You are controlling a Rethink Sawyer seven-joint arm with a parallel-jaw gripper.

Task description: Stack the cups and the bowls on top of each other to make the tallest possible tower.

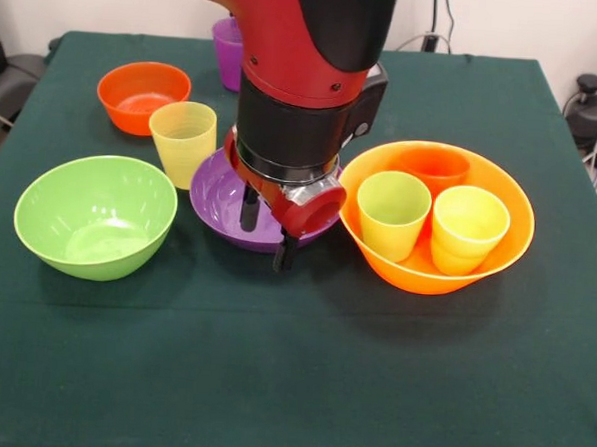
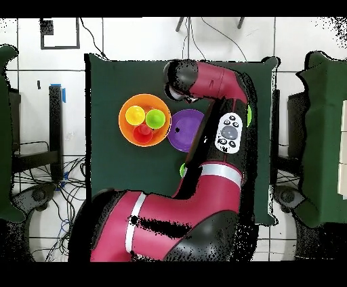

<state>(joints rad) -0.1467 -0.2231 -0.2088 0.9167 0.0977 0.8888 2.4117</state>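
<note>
my gripper (image 1: 263, 237) hangs with fingers spread and nothing between them, one over the purple bowl (image 1: 220, 201), the other past its near rim. from overhead my arm (image 2: 210, 88) hides the gripper and some bowls; the purple bowl and the large yellow-orange bowl show there. at 3 o'clock sits the large yellow-orange bowl (image 1: 497, 249), holding lime green cup (image 1: 392, 213), yellow-orange cup (image 1: 469, 227) and orange cup (image 1: 437, 169). at 9 o'clock the lime green bowl (image 1: 95, 216); at 10 the pale yellow cup (image 1: 183, 142) and small orange bowl (image 1: 143, 96). my arm half-hides the purple cup (image 1: 227, 52).
</note>
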